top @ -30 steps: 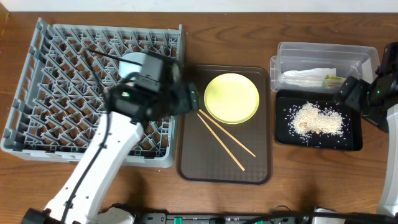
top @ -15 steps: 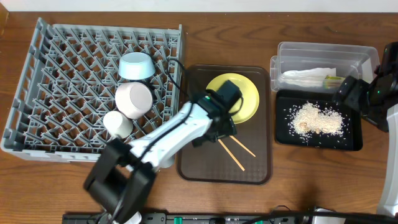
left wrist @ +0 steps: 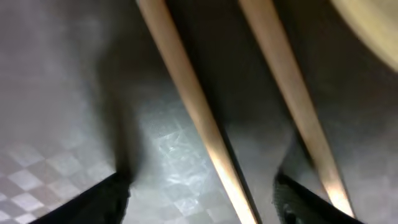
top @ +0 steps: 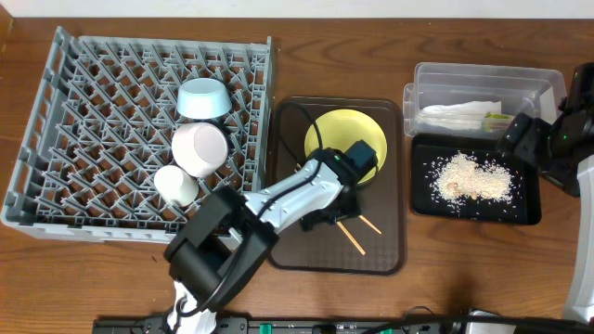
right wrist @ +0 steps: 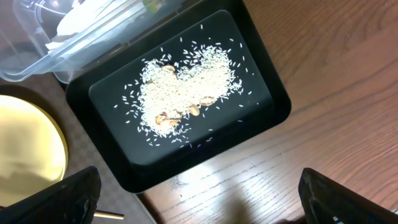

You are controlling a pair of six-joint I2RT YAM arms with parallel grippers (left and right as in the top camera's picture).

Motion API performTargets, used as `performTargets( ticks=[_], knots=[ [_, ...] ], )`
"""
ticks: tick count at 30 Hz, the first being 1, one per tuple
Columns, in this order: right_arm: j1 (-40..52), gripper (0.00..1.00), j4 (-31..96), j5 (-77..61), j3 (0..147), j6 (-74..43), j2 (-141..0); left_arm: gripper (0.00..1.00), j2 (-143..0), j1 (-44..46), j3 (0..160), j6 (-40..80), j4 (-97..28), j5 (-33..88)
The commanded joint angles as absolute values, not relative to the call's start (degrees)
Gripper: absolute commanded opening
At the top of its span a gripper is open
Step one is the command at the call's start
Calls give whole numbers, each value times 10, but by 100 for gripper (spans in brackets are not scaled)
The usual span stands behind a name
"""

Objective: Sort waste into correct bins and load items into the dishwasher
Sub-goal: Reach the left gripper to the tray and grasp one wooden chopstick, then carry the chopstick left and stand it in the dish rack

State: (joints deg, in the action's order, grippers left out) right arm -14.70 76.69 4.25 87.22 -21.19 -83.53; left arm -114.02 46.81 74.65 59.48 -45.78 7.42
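Observation:
My left gripper (top: 342,211) is low over the brown serving tray (top: 288,250), open, its fingers (left wrist: 202,199) straddling one of the two wooden chopsticks (left wrist: 186,106); the other chopstick (left wrist: 292,99) lies just outside. The chopsticks' free ends (top: 357,234) stick out past the arm. The yellow plate (top: 329,130) sits on the tray behind. The blue bowl (top: 203,98), white bowl (top: 200,148) and white cup (top: 174,184) stand in the grey rack (top: 56,139). My right gripper (right wrist: 199,205) is open and empty beside the black tray (right wrist: 273,106) of rice (right wrist: 186,93).
The clear tub (top: 520,83) behind the black tray (top: 529,215) holds the white napkin (top: 459,111) and the green-and-yellow wrapper (top: 497,119). Bare wooden table lies in front of the black tray and the rack.
My left arm has swung from the rack to the brown tray and come down onto the chopsticks. The bowls and cup now show in the rack. The right arm has not moved.

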Motion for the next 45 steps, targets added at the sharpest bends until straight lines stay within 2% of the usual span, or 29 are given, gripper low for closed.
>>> performTargets(
  ticks=[1, 3, 7, 11, 16, 17, 23, 24, 37, 45],
  knots=[
    [-149, 99, 767, 40, 877, -203, -832, 64, -1157, 474, 743, 602, -457, 81],
    [-149, 99, 767, 40, 877, -203, -832, 54, -1157, 473, 743, 601, -458, 81],
    [-149, 99, 767, 40, 877, -203, -832, 47, -1157, 473, 743, 601, -460, 81],
    [-149, 99, 766, 40, 877, -203, -832, 46, -1157, 473, 743, 601, -466, 83],
    [-149, 99, 767, 40, 877, -203, -832, 33, -1157, 472, 743, 601, -466, 83],
    [-149, 99, 767, 40, 877, -203, -832, 27, -1157, 472, 743, 601, -467, 83],
    [-149, 99, 768, 40, 877, -203, -832, 19, -1157, 472, 743, 601, -467, 83],
    [-149, 99, 768, 40, 877, -203, -832, 14, -1157, 472, 743, 601, -467, 83],
    [-149, 99, 768, 40, 877, -201, -832, 8, -1140, 445, 743, 582, -475, 82],
    [-149, 99, 767, 40, 877, -201, -832, 8, -1002, 363, 745, 412, -473, 36]
  ],
)
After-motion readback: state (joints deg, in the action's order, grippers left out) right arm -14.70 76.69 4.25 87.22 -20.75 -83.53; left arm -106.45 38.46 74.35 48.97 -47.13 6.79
